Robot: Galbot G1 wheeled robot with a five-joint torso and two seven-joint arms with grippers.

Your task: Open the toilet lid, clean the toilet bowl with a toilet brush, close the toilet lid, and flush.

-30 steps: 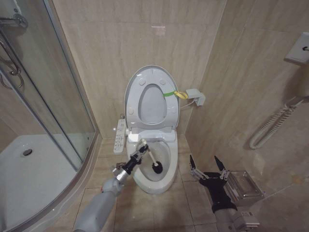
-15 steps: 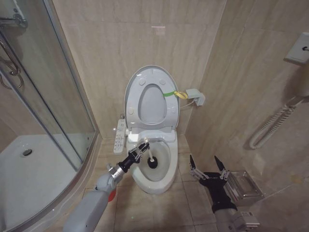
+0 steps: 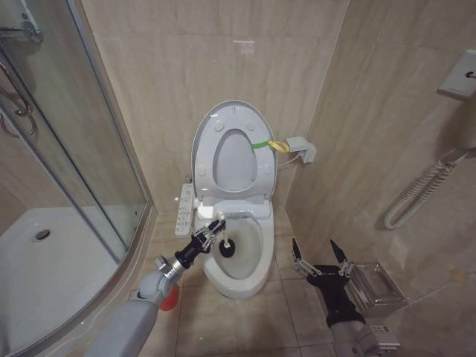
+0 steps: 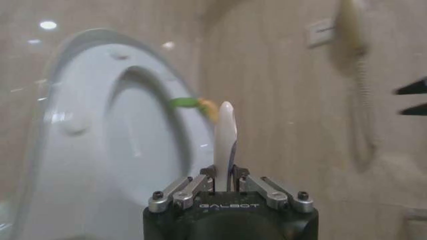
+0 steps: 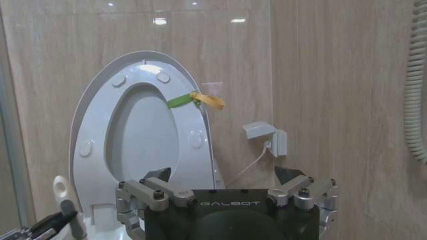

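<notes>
head view: since the earlier frames my left arm has drawn back toward the shower side, carrying the dark bristle head from the middle of the basin to its rear left wall. the left gripper (image 3: 213,231) is clamped on the white handle of the toilet brush (image 3: 224,245), whose head sits inside the toilet bowl (image 3: 256,273). the toilet lid (image 3: 204,141) stands raised against the wall with the seat, its yellow-green strap (image 3: 269,145) at the right edge. a red holder cup (image 3: 169,298) shows on the floor beside my left forearm. the right gripper (image 3: 320,257) hangs parked to the right of the bowl, fingers spread wide and holding nothing.

left wrist view: the fingers (image 4: 195,188) pinch the handle, which rises straight out between them, with the upright lid behind.

right wrist view: the open right fingers (image 5: 148,193) frame mostly wall, with the raised lid to the left.

i judge the scrubbing step to be in hand; next i would sweep the remaining wall, then lift the brush clear to its cup.
</notes>
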